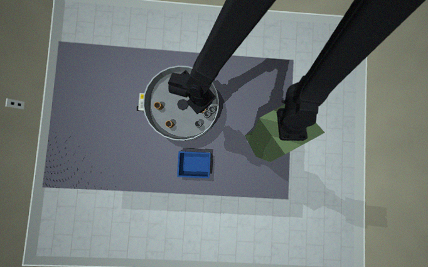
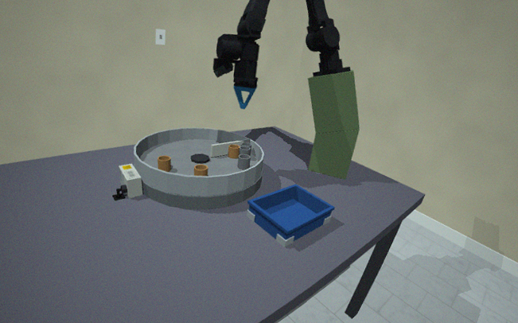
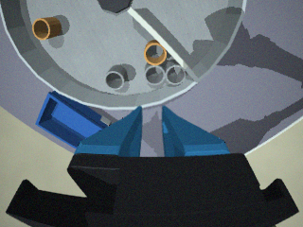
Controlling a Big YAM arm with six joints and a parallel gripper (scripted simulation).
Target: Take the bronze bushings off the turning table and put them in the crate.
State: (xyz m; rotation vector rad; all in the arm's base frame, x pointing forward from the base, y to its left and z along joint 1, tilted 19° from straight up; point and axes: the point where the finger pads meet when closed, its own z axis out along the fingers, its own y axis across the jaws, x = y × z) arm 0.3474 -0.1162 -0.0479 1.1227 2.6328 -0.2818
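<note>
The grey turning table point(image 1: 182, 102) point(image 2: 198, 162) point(image 3: 127, 32) holds three bronze bushings: two on its left part point(image 2: 163, 163) point(image 2: 200, 169) and one point(image 3: 155, 53) point(image 2: 234, 151) against a white divider bar point(image 3: 161, 38). Three steel bushings stand near the right rim, two point(image 3: 154, 76) point(image 3: 174, 75) by the bar and one point(image 3: 115, 78) apart. The blue crate point(image 1: 194, 163) point(image 2: 290, 208) is empty, in front of the table. My gripper point(image 2: 243, 100) point(image 3: 151, 112) hangs high above the table's right part. Its fingers stand a little apart, with nothing between them.
The arm's green pedestal point(image 1: 282, 135) point(image 2: 333, 127) stands at the back right of the desk. A small white control box point(image 2: 130, 179) sits against the turning table's left side.
</note>
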